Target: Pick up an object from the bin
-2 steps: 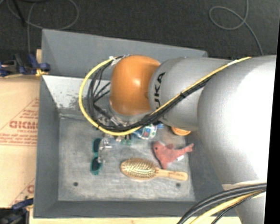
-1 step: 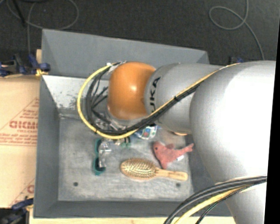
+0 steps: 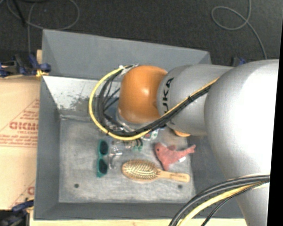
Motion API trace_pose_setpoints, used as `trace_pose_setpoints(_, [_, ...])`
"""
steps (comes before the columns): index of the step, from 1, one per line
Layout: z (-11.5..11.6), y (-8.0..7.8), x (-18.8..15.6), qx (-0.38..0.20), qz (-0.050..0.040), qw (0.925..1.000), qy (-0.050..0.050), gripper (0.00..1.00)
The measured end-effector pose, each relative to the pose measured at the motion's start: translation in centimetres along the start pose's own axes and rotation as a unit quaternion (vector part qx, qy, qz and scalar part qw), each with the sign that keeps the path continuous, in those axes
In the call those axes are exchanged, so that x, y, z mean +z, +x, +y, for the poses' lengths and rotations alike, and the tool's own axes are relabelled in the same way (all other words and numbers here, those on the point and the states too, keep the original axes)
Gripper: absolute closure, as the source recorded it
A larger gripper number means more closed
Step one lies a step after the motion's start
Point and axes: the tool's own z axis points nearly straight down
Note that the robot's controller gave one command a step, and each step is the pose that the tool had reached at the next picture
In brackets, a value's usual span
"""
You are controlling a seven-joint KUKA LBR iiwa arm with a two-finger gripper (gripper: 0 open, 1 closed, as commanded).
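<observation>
Dark floor strewn with thin loose cables lies around a grey metal bin, whose sloping walls run down to a flat, scuffed bottom.

At about 9 o'clock on that bottom lies a small teal-green thing that looks like a pair of toy sunglasses, its two lenses set one toward 12 o'clock and the other toward 6. The gripper is low in the bin just beside it, on its 3 o'clock side, where a few bits of silver metal show under the wrist. Whether it touches the sunglasses cannot be told, nor whether it is open or closed, since the wrist hides most of it. Nothing can be seen held in it.

Further out, at roughly 5 o'clock on the bottom, lies a hairbrush with a golden oval head and a pale wooden handle pointing to 3 o'clock. Just beyond it, at 3 o'clock, is a flat pink thing of ragged outline, just clear of the arm.

Over all this, toward 12 o'clock, hangs the orange cover of the wrist, ringed by looped yellow and black cables. The thick silver arm runs off from it to 3 o'clock.
</observation>
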Motion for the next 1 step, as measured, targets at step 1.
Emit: trace_pose_setpoints(1, [-2.68,-1.73,0.24,-0.032,0.001,0.9995,0.001,0.0])
